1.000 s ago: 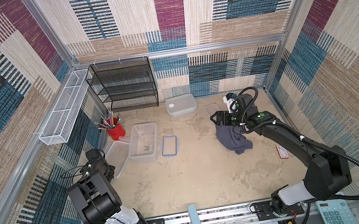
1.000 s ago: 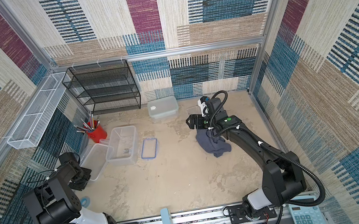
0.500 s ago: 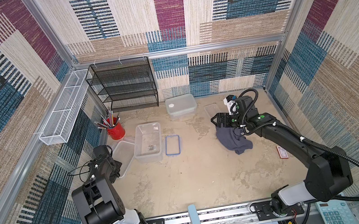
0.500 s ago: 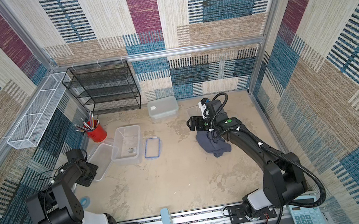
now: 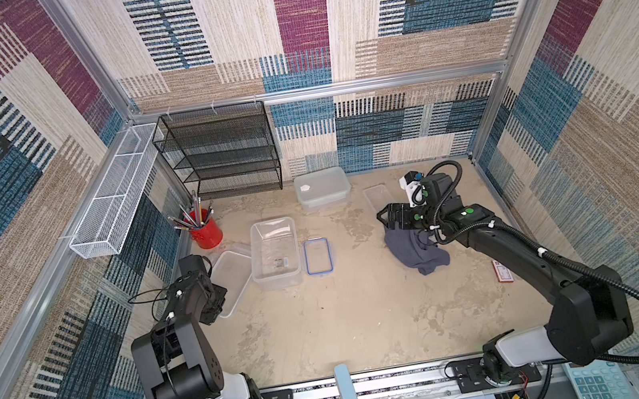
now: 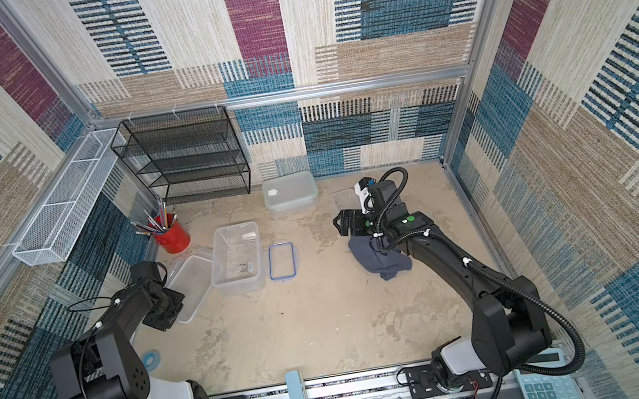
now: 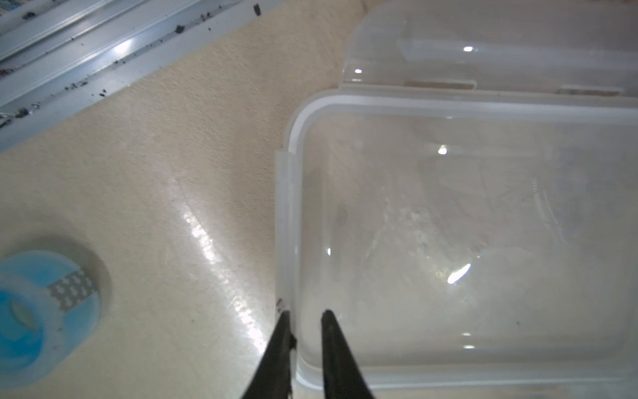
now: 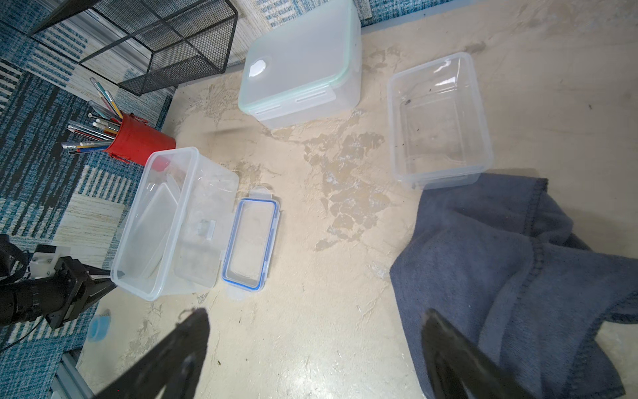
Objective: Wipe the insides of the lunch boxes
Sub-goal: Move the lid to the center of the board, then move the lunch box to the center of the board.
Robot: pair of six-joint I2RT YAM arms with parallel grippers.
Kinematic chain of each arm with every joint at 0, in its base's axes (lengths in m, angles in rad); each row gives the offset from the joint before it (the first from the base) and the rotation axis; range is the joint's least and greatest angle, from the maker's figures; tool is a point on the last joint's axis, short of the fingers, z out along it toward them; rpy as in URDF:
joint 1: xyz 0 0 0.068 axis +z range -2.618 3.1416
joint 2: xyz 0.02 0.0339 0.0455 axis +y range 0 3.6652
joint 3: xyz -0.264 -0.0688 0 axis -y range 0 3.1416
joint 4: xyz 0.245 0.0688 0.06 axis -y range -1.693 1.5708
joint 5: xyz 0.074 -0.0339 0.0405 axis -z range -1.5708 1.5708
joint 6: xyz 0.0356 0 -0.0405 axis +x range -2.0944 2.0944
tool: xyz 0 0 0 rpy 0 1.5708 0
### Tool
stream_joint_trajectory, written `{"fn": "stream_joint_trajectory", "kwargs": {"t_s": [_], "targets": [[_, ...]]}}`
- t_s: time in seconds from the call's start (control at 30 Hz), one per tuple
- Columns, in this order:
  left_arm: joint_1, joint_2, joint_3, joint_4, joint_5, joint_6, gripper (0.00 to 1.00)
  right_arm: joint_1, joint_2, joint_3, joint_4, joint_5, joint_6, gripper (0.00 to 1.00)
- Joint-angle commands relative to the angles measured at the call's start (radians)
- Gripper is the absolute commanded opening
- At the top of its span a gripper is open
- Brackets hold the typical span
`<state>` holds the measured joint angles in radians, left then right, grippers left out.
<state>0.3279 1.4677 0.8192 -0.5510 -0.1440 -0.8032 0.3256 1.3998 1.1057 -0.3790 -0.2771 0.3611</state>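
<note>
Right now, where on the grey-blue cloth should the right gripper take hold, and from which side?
Probably the raised fold across the middle of the grey-blue cloth, coming straight down from above. Its edges lie flat on the table, while that ridge stands up for the open right gripper to pinch.

A crumpled grey-blue cloth (image 5: 417, 252) lies on the worn beige tabletop (image 5: 365, 307), toward the right. At the back left, a red cup of pencils (image 5: 204, 232) stands near a black mesh shelf rack (image 5: 219, 151). A white wire basket (image 5: 116, 193) runs along the left wall. A blue tape roll (image 6: 150, 359) lies front left.
</note>
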Motion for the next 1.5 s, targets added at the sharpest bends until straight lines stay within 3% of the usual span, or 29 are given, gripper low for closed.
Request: {"fn": "stream_joint_trajectory", "kwargs": {"t_s": [0.0, 0.1, 0.27, 0.47, 0.63, 0.8, 1.03, 1.27, 1.47], "targets": [[-0.006, -0.023, 0.005, -0.061, 0.041, -0.038, 0.39, 0.000, -0.004, 0.004, 0.038, -0.003, -0.003, 0.97], [-0.014, -0.067, 0.012, -0.069, 0.056, -0.047, 0.51, 0.000, 0.012, 0.016, 0.049, -0.023, -0.005, 0.97], [-0.044, -0.161, 0.053, -0.104, 0.062, -0.054, 0.62, 0.001, 0.081, 0.071, 0.078, -0.071, -0.027, 0.98], [-0.110, -0.263, 0.097, -0.135, 0.069, -0.075, 0.64, 0.001, 0.279, 0.268, 0.067, -0.101, -0.109, 0.99], [-0.241, -0.265, 0.183, -0.133, 0.106, -0.061, 0.64, -0.016, 0.565, 0.597, -0.039, -0.092, -0.190, 0.99], [-0.380, -0.123, 0.391, -0.135, 0.195, 0.027, 0.64, -0.057, 0.850, 0.962, -0.132, -0.127, -0.208, 0.99], [-0.548, 0.265, 0.819, -0.228, 0.353, 0.175, 0.64, -0.108, 1.160, 1.415, -0.178, -0.262, -0.154, 0.99], [-0.615, 0.616, 1.220, -0.295, 0.384, 0.239, 0.65, -0.119, 1.230, 1.410, 0.030, -0.386, -0.054, 0.99], [-0.633, 0.804, 1.436, -0.299, 0.253, 0.257, 0.66, -0.120, 1.275, 1.428, 0.118, -0.411, -0.015, 0.99]]}}
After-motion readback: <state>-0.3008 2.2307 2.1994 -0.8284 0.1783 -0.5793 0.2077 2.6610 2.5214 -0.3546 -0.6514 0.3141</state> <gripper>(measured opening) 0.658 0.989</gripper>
